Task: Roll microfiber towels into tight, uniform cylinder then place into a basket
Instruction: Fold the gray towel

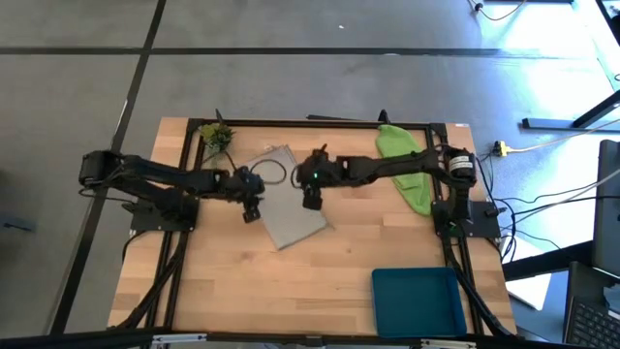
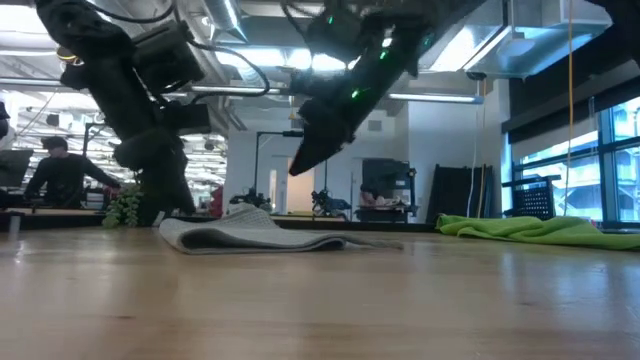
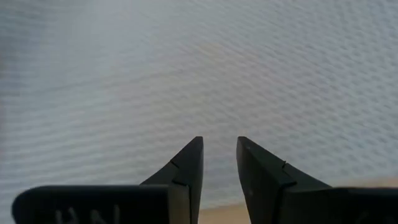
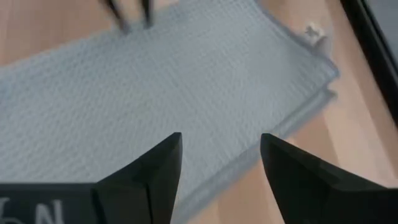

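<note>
The pale grey-white towel (image 1: 288,201) lies folded and flat on the table's middle; it also shows in the low view (image 2: 262,238). My left gripper (image 1: 252,209) is open by a narrow gap, low over the towel's left edge (image 3: 205,74). My right gripper (image 1: 312,201) is open wide and hangs above the towel's right part (image 4: 186,87), well clear of it in the low view (image 2: 303,160). The lime green towel (image 1: 408,167) lies crumpled at the far right. The teal basket (image 1: 417,301) stands at the near right. My left gripper points down at the grey towel's left edge (image 4: 132,23), its fingers a little apart. I cannot tell whether the fingertips touch the cloth.
A small leafy green plant sprig (image 1: 215,135) lies at the far left corner. Bare wood (image 1: 252,281) lies between the grey towel and the near edge. A person sits in the room behind the table (image 2: 60,175).
</note>
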